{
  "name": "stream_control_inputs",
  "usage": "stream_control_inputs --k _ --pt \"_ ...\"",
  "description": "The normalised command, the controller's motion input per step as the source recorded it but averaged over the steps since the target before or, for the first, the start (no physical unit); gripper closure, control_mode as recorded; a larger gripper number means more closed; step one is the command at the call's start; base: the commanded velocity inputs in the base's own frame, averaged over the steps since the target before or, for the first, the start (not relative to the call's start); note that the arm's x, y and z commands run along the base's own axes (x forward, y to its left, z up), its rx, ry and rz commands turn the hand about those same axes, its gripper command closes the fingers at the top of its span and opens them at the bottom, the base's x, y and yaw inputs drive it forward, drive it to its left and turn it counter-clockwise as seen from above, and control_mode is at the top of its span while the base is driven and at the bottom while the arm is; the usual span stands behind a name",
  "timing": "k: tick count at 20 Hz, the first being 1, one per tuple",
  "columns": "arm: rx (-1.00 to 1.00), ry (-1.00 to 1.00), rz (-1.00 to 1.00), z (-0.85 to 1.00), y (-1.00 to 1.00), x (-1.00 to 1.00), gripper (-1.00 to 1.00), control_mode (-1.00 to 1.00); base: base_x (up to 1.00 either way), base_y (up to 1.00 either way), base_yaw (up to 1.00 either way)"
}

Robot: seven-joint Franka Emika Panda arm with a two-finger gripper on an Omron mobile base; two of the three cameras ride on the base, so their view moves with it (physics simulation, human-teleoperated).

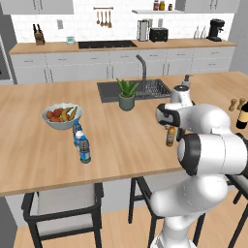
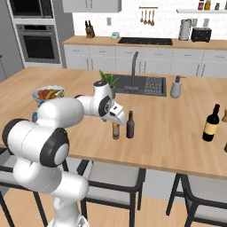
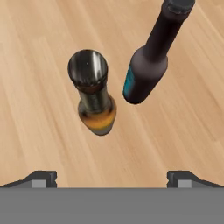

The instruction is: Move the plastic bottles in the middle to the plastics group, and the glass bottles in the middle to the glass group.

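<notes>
The gripper (image 3: 111, 179) hangs above the 2 middle bottles with its jaws spread wide and nothing between them. In the hand view the dark-capped bottle (image 3: 93, 94), amber toward its base, stands a little toward 11 o'clock of centre. The slim brown glass bottle (image 3: 146, 65) stands just beside it at 1 o'clock, apart from it. In the right base view the gripper (image 2: 116, 120) sits directly over the capped bottle (image 2: 116, 131), with the brown bottle (image 2: 130, 125) at its 3 o'clock.

The step in hand looks like the descent onto the capped bottle, which I take to be the plastic one.

- Shift slightly toward 11 o'clock in the hand view, so the cap lies midway between the fingertips.
- Come straight down; 1 finger must pass through the narrow gap to the brown bottle, so a drift toward 1 o'clock could topple it.
- Grip below the cap, on the body, and lift clear before swinging.

In the left base view the plastics group (image 1: 82, 143) waits well apart at 9 o'clock on the surface (image 1: 126, 145), near the fruit bowl (image 1: 61, 116). The wine bottle (image 2: 211, 123) stands far off at 3 o'clock in the right base view.
</notes>
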Motion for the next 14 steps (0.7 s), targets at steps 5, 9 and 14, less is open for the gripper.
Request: stream_control_inputs --k 5,9,14 --pt "0.00 0.00 0.01 -0.20 0.00 0.34 -1.00 -1.00 0.00 0.00 0.00" --pt "0.00 0.00 0.00 -0.03 0.00 0.22 -1.00 -1.00 0.00 0.00 0.00" --pt "0.00 0.00 0.00 -0.04 -0.02 0.26 -1.00 -1.00 0.00 0.00 0.00"
